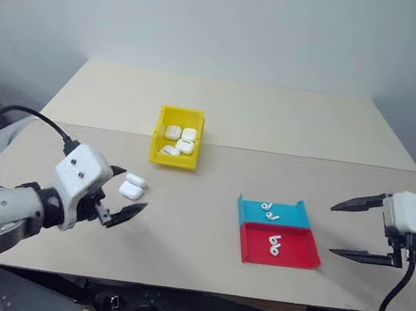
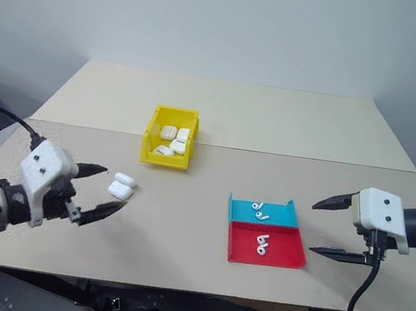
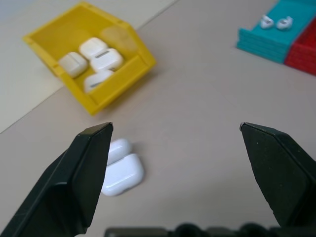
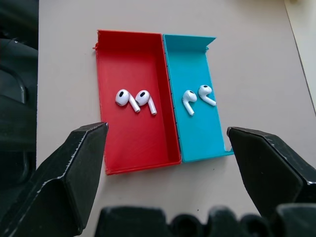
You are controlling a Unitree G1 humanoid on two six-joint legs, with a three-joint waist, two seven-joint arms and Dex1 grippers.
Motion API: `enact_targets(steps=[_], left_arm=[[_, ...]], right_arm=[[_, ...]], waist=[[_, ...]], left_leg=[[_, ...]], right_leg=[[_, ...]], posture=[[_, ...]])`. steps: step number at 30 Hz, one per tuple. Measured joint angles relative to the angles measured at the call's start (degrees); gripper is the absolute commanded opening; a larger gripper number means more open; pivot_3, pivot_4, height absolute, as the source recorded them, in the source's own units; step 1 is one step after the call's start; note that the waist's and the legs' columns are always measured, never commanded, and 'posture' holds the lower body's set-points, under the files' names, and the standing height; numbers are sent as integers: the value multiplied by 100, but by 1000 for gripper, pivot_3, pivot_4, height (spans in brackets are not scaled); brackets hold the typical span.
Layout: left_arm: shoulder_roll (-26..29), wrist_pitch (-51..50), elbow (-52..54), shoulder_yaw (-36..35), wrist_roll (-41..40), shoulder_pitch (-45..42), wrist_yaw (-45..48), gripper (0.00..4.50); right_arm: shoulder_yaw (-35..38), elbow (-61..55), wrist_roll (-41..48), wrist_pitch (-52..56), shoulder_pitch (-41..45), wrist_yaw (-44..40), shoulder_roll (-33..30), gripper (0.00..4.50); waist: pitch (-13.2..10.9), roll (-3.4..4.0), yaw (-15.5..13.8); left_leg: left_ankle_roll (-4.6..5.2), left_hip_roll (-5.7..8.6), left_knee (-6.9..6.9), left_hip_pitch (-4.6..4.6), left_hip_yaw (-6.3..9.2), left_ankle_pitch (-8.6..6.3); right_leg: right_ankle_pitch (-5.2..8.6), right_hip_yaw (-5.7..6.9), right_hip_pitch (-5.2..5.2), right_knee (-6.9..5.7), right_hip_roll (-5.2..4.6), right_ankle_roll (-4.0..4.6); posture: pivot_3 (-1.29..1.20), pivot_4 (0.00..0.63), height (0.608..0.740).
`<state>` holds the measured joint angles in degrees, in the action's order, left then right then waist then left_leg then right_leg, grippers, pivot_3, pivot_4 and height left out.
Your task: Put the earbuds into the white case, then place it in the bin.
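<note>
Left end effector (image 1: 122, 191) spread beside white case (image 1: 131, 191), right end effector (image 1: 355, 230) spread near earbuds (image 1: 273, 246), bin (image 1: 159, 147) beyond.

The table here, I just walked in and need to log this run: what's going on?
Nothing is held yet. Both grippers hover open: the left gripper near an open white case lying on the table, the right gripper beside the trays. Two earbuds lie in the red tray, two more in the teal tray. The yellow bin already holds several cases.

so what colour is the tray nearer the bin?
Teal flat plastic tray; clearest in right wrist view.
</note>
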<state>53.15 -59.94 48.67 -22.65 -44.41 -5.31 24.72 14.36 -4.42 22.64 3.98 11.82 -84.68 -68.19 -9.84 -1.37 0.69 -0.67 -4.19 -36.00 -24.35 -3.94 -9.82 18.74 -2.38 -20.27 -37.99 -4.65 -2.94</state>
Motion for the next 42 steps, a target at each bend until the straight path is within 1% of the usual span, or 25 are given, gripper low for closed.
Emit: enact_targets(steps=[3,6,7,10,14,17,20,23,30,36,42], left_arm=[[-80,-1062,207,268,-228,-698,-734,4500],[-200,-2559,181,698,-298,-1772,-1283,4500],[-134,-2905,73,879,-370,-2078,-1407,4500],[195,-3216,-553,1387,-777,-2690,-1765,4500],[566,-3238,-1797,2379,-1435,-3779,-2521,4500],[708,-3238,-2390,2877,-1921,-4201,-2885,4500],[714,-3238,-2883,3235,-2249,-4352,-3334,4500],[574,-3238,-3410,3396,-2539,-4463,-3722,4500],[327,-3238,-4130,3879,-2882,-4646,-4442,4500],[33,-3238,-4583,4159,-2945,-4719,-4634,4500],[-263,-3238,-4973,4180,-2889,-4863,-4729,4500]], right_arm=[[-9,-3,0,1,-37,37,8,4467],[-20,-20,-11,1,-131,95,17,4467],[-24,-32,-15,3,-135,120,17,4467],[-8,-87,-11,70,-182,169,15,4467],[17,-317,-7,257,-368,318,16,4467],[27,-440,-7,371,-527,422,30,4467],[45,-556,1,459,-674,507,35,4467],[108,-661,13,560,-802,538,34,4467],[221,-754,74,845,-796,542,6,4467],[252,-804,69,910,-882,544,6,4467],[374,-879,67,999,-1034,544,5,4467]], waist=[[-1,-1,-13],[-1,-2,-30],[-2,-3,-26],[-2,-4,9],[-4,-6,-3],[-4,-6,-3],[-4,-6,-5],[-5,-9,-19],[-5,-9,-32],[-6,-10,-68],[-6,-10,-92]], left_leg=[[0,2,-1,-2,3,0],[-1,6,-8,-2,8,1],[-2,6,-8,-2,8,1],[-2,6,-2,1,8,1],[-3,6,-1,-3,10,1],[-4,10,3,-5,9,0],[-5,10,4,-6,9,1],[-6,11,-2,-6,9,1],[-7,15,-2,-6,10,2],[-8,17,-5,-9,10,3],[-9,19,-5,-9,11,3]], right_leg=[[0,1,0,-1,0,-1],[-1,3,3,-6,2,-3],[-1,2,3,-5,2,-4],[-1,-1,1,-4,2,-3],[-1,1,-1,-1,1,-3],[-1,-2,-4,1,-3,-4],[0,-1,-6,0,-3,-5],[0,1,-4,-2,-4,-5],[0,2,-3,-2,-6,-5],[0,3,-3,-2,-7,-5],[0,4,-2,-2,-8,-5]], posture=[[0,150,740],[0,150,740],[0,150,740],[0,150,740],[0,150,740],[0,150,740],[0,150,740],[0,150,740],[0,150,740],[0,150,740],[0,150,740]])
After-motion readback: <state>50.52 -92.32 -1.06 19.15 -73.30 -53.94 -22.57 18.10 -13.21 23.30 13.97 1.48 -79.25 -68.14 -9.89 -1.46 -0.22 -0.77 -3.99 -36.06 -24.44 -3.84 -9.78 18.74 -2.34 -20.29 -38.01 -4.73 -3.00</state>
